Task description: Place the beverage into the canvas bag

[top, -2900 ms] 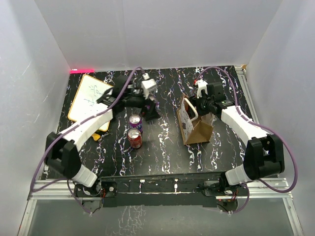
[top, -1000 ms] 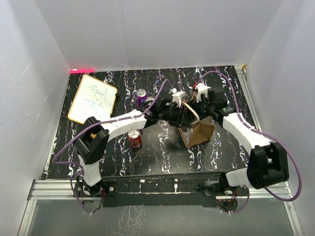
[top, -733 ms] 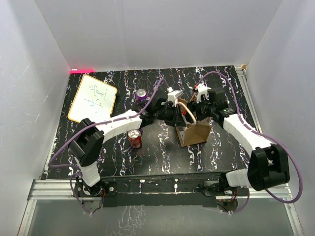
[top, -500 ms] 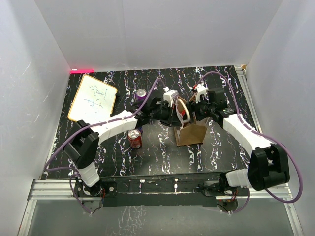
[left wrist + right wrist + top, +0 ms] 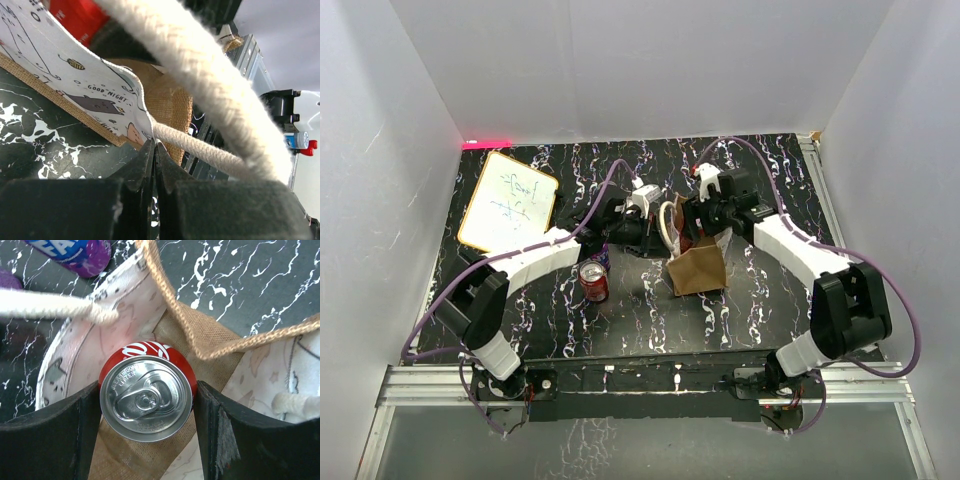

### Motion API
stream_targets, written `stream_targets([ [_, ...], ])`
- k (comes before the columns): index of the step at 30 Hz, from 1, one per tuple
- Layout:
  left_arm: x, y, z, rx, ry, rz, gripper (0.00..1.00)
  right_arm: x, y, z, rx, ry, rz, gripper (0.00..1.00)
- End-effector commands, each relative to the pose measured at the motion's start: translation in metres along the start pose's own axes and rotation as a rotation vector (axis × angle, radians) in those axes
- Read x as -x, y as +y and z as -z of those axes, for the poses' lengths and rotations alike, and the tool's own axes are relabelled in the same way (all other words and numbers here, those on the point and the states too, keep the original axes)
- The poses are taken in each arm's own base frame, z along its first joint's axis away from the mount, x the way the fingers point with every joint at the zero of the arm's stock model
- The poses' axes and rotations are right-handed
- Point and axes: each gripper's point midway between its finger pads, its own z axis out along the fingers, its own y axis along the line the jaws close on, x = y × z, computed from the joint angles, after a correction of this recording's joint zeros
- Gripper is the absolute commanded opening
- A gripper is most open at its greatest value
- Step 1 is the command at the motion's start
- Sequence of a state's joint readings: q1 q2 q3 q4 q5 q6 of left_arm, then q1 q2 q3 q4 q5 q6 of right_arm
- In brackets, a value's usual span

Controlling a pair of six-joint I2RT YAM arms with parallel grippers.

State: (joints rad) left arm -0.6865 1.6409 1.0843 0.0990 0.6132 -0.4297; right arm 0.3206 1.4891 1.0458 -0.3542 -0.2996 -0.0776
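Right pincer [image 5: 147,412] of mine clamps one red can [image 5: 145,390] upright between its fingers, in the mouth of the single bag [image 5: 698,268]. A second red can [image 5: 592,282] stands on the table [image 5: 650,322]; at least one purple can [image 5: 75,250] sits nearby. My left pincer [image 5: 153,150] is closed beside a handle [image 5: 210,85].

beverage [image 5: 146,399] in canvas bag [image 5: 698,270] mouth, spare can [image 5: 593,282] left of bag, whiteboard [image 5: 508,200] far left
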Motion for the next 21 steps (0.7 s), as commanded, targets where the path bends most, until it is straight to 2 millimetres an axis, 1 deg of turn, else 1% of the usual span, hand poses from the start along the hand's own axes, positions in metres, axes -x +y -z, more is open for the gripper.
stream_targets([
  [1,-0.012,-0.006,0.005,-0.034,0.031,-0.037,0.00,0.072,-0.006,0.006,-0.078,-0.173,0.045,0.08],
  [8,-0.010,-0.011,0.002,-0.076,0.036,-0.056,0.00,0.076,-0.018,-0.007,-0.156,-0.136,0.021,0.08],
  [15,-0.014,-0.010,0.001,-0.086,0.046,-0.055,0.00,0.074,-0.019,-0.022,-0.148,-0.109,-0.009,0.09],
  [21,-0.017,-0.009,0.001,-0.089,0.052,-0.057,0.00,0.067,-0.020,-0.033,-0.139,-0.082,-0.021,0.10],
])
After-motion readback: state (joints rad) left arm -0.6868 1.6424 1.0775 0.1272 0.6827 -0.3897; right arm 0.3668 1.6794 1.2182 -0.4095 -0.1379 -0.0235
